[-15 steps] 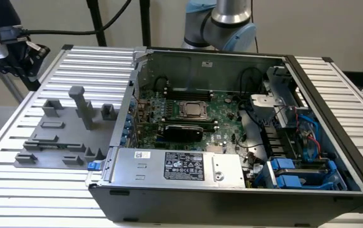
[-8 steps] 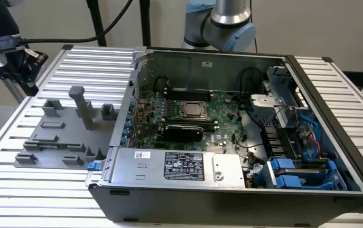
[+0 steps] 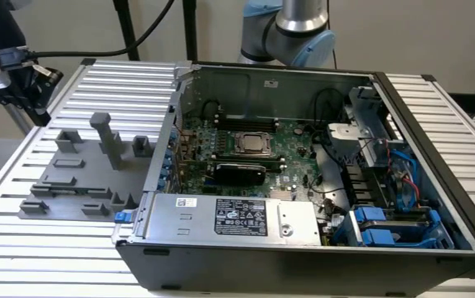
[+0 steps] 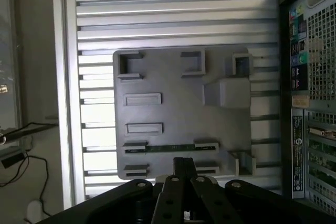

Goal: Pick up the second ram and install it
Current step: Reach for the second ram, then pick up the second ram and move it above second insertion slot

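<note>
Wrist view: jaws pressed together near the second ram (image 4: 168, 149), seen edge-on in the grey tray (image 4: 173, 85).

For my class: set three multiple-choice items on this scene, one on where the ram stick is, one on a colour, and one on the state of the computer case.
1. Where is the second ram?
A in the grey tray beside the computer case
B on a chair
C in a cardboard box

2. What colour are the drive brackets in the case's corner?
A red
B blue
C yellow

3. How is the computer case?
A shut by a side panel
B open, with the motherboard exposed
C wrapped in plastic

Answers:
1 A: the green stick stands on edge between holders of the grey tray.
2 B: the plastic brackets are plainly blue in the exterior view.
3 B: the exterior view looks straight in at the motherboard, with no panel over it.
</note>
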Robot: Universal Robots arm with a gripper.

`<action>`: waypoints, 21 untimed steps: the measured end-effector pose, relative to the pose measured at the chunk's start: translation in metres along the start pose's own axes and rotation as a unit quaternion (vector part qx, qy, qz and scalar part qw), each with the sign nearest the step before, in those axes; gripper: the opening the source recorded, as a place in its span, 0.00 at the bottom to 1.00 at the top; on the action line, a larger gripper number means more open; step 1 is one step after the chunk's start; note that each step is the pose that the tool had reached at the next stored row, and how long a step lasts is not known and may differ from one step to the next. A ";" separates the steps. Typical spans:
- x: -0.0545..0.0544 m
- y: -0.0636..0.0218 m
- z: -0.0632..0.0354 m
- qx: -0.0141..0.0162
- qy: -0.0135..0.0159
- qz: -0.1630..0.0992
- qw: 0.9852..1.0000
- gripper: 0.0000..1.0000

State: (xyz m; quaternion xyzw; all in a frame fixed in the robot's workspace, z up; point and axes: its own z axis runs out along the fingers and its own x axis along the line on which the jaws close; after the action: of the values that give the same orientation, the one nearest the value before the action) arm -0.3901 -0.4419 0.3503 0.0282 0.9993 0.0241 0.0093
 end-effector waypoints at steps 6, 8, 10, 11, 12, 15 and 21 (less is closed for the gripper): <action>0.000 0.0000 0.0000 0.000 0.000 -0.001 1.000 0.00; 0.000 0.0000 0.0001 0.000 0.000 -0.001 1.000 0.00; 0.000 0.0000 0.0004 0.000 0.000 -0.009 1.000 0.00; 0.000 0.0000 0.0007 0.000 0.001 -0.018 1.000 0.00; 0.000 0.0000 0.0011 0.000 0.001 -0.027 1.000 0.00; 0.000 -0.0001 0.0022 -0.001 0.003 -0.054 0.999 0.00; 0.000 -0.0003 0.0057 -0.002 0.005 -0.108 0.994 0.00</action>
State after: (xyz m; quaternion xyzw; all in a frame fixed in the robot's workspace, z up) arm -0.3901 -0.4419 0.3446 -0.0806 0.9964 0.0248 0.0067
